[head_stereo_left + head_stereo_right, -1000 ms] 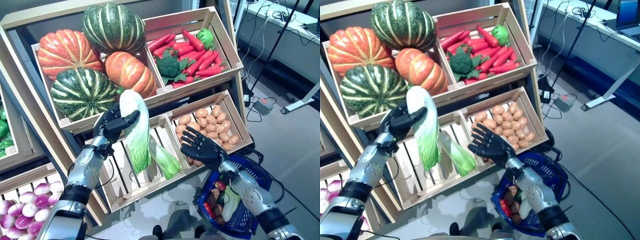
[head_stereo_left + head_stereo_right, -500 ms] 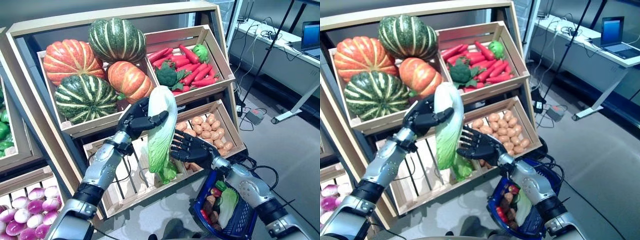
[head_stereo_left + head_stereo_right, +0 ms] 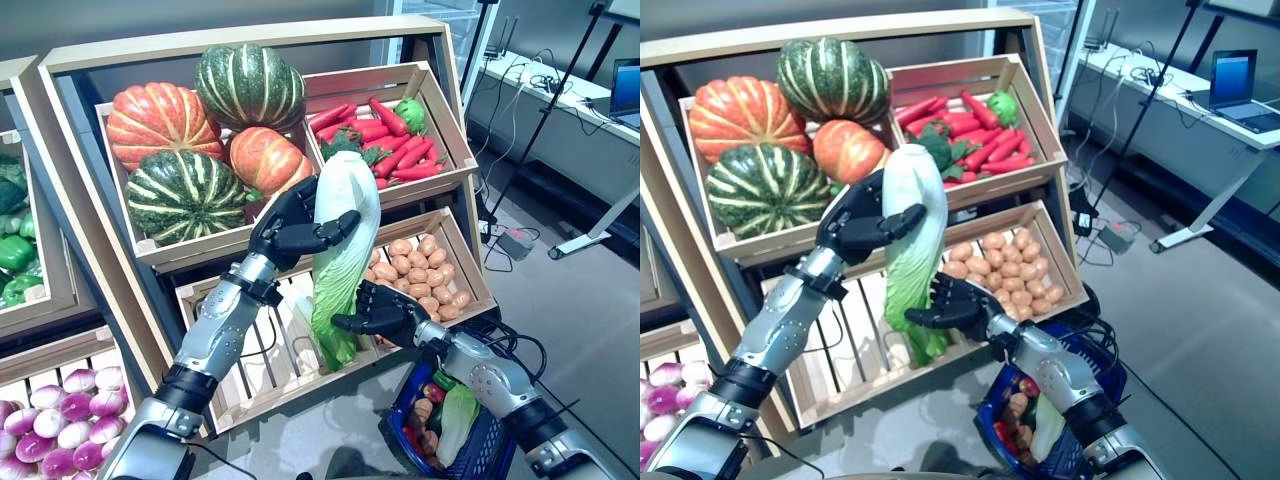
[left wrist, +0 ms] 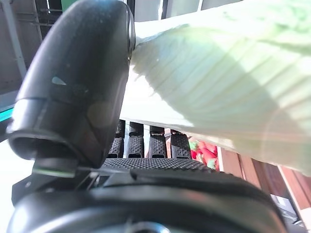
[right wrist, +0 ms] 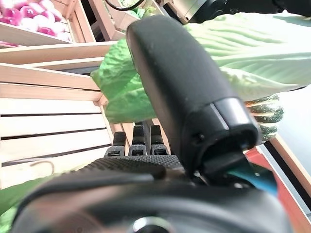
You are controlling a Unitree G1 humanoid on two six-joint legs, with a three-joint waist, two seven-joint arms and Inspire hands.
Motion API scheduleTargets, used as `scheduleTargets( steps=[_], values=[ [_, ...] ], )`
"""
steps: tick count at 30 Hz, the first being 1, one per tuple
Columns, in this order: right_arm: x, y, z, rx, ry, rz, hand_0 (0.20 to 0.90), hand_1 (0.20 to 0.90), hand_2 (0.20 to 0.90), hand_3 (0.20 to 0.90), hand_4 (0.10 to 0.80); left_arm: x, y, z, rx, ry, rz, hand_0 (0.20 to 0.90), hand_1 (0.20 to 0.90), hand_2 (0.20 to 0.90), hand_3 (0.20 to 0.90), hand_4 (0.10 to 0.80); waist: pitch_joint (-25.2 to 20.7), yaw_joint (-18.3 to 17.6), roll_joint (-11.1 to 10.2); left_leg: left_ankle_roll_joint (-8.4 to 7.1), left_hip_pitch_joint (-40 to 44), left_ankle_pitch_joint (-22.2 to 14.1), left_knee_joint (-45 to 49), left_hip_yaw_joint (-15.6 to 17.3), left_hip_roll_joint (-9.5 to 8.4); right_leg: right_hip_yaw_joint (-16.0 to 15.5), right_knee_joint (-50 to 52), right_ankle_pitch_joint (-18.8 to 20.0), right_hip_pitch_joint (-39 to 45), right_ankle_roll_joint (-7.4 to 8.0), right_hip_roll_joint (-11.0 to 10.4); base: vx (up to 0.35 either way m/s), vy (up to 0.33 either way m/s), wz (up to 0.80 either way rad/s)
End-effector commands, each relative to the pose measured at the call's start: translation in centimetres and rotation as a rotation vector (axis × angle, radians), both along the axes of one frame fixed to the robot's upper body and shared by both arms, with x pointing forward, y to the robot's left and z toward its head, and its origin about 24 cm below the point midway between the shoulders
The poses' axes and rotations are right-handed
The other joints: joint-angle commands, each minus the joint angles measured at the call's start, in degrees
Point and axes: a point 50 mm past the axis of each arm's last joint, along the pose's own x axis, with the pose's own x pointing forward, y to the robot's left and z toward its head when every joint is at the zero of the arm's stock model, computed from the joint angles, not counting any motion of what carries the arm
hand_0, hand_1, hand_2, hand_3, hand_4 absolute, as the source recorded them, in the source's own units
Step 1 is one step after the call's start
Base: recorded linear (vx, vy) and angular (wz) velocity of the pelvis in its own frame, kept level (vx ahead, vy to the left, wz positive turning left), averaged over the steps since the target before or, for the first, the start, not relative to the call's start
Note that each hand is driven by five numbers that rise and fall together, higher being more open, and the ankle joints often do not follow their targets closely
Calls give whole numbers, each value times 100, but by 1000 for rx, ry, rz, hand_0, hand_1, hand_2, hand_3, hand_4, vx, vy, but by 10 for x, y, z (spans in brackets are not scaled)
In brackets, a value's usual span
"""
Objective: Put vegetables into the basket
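Observation:
My left hand (image 3: 290,218) is shut on a long napa cabbage (image 3: 343,232), white at the top and green at the leafy lower end, and holds it upright in front of the wooden stand. Its own wrist view shows the thumb (image 4: 77,87) pressed on the pale cabbage (image 4: 218,73). My right hand (image 3: 388,315) is open, its fingers straight and reaching to the cabbage's leafy lower end, which shows close in the right wrist view (image 5: 243,53). The blue basket (image 3: 497,452) stands on the floor below the right arm and holds a pale green leafy vegetable (image 3: 455,418) and small red and brown vegetables (image 3: 424,402).
The slanted wooden stand (image 3: 90,215) with its crates rises straight ahead and to the left. A desk with a laptop (image 3: 1232,85) and a black tripod leg (image 3: 535,110) stand at the back right. Grey floor (image 3: 1200,330) lies to the right of the basket.
My left hand has carried the cabbage to the right and up. My right hand has come in against its leafy lower end. The camera has shifted too.

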Motion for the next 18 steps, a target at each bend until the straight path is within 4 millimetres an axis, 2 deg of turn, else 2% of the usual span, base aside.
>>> scheduleTargets(
  steps=[1,11,18],
  values=[
    [23,20,46,144,-198,-15,900,900,900,900,800,11,-23,51,-65,-213,-74,300,300,300,300,400,-435,36,-34,134,139,-852,10,55,-289,-164,15,-395,74,-303,120,0,0,0],
    [30,27,87,228,-360,-7,900,900,900,900,800,12,-25,23,8,-116,-97,300,300,300,300,400,-460,56,-35,153,159,-865,10,42,-277,-85,15,-388,73,-287,130,0,0,0],
    [33,16,106,194,-455,-21,900,900,900,900,800,14,-12,-2,102,-33,-95,300,300,300,300,400,-468,45,-42,161,186,-869,10,73,-259,-22,15,-369,70,-270,134,0,0,0]
  ],
)
